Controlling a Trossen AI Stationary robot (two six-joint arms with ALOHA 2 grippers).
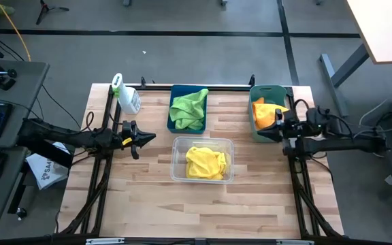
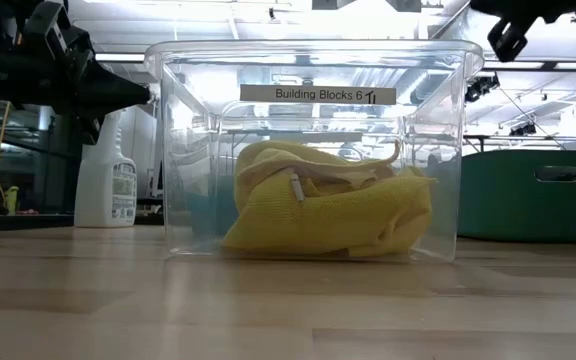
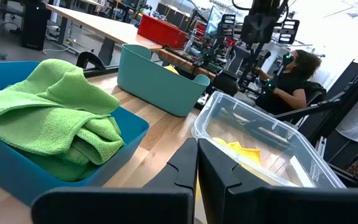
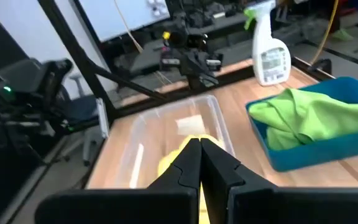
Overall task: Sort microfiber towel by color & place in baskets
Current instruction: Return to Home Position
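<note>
Lime green towels (image 1: 189, 107) lie heaped in the dark blue basket (image 1: 172, 121) at the table's far middle, also in the left wrist view (image 3: 55, 118) and right wrist view (image 4: 319, 115). Yellow towels (image 1: 206, 163) fill the clear basket (image 1: 177, 145); in the low view they (image 2: 328, 215) rest on its floor. Orange towels sit in the teal basket (image 1: 272, 89) at far right. My left gripper (image 1: 150, 138) hovers shut over the left side, touching nothing. My right gripper (image 1: 263, 133) hovers shut near the teal basket's near end.
A white spray bottle with a green top (image 1: 126, 95) stands at the table's far left corner, seen too in the low view (image 2: 108, 180). Bare wood lies along the near half of the table (image 1: 203, 211). A person (image 3: 291, 78) sits beyond the table.
</note>
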